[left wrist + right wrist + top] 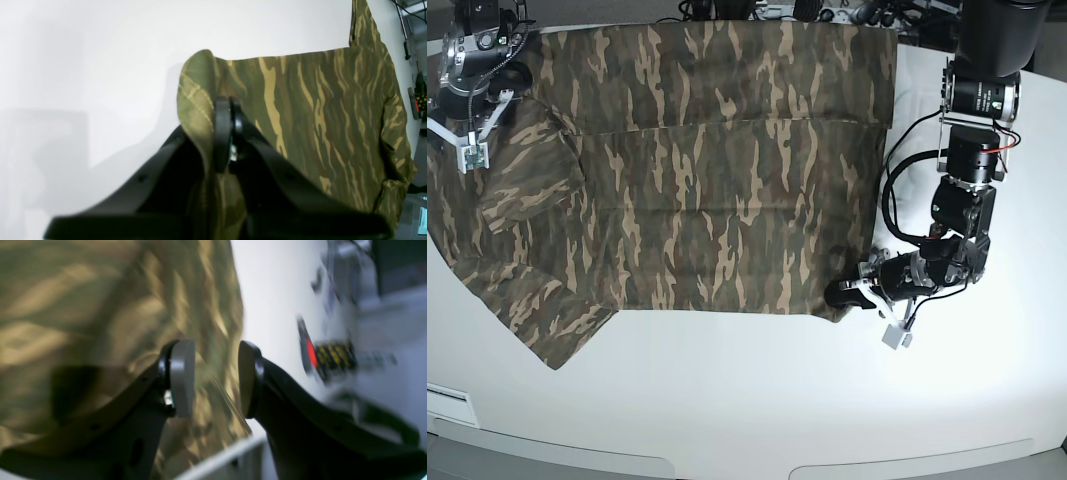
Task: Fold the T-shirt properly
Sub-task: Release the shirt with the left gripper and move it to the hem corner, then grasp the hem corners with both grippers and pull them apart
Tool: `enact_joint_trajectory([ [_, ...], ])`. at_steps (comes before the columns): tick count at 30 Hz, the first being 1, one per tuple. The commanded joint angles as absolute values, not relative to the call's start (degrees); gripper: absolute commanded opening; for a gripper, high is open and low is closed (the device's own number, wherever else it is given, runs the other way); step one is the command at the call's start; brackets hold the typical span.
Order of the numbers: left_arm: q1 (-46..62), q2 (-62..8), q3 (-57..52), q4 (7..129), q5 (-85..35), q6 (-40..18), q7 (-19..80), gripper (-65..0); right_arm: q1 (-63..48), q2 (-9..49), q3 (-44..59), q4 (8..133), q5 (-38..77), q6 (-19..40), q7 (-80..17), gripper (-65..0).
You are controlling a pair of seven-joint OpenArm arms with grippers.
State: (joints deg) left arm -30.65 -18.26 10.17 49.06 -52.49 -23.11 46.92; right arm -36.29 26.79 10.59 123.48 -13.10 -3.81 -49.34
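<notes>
At the near corner of the T-shirt (707, 170), the left claw (229, 131) is clamped on a pinched-up fold of the camouflage cloth, its black pads pressed together with fabric bulging beside them. From there the garment lies spread flat across the white counter (747, 400). At the far sleeve side, the right claw (216, 378) hangs over the cloth, pads apart, holding nothing.
</notes>
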Motion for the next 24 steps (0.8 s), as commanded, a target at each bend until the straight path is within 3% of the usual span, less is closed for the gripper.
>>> enact_joint_trajectory([
  [1,-31.62,-19.05,10.33,49.12,-48.88,-21.85,48.05,-65.0,-35.31,27.66,11.03,124.51,-13.67,-4.25,-47.18,-40.7],
  [6,-32.16,-19.09,10.33,49.12,-38.54,-21.80,47.97,-65.0,-26.76,27.64,11.03,124.51,-12.97,-5.50,-45.93,-32.1],
  [11,-32.60,-19.94,10.35,49.12,-34.46,-21.78,45.60,-65.0,-17.12,27.64,11.03,121.86,-7.11,-4.32,-43.29,-30.9],
  [16,-33.95,-20.99,10.39,49.12,-34.59,-21.82,44.80,-65.0,-7.81,27.64,11.03,110.28,1.04,1.80,-39.57,-30.9],
  [24,-34.15,-20.82,10.39,49.12,-37.12,-21.85,44.77,-65.0,13.52,27.64,11.03,81.71,16.08,14.17,-38.20,-30.9],
])
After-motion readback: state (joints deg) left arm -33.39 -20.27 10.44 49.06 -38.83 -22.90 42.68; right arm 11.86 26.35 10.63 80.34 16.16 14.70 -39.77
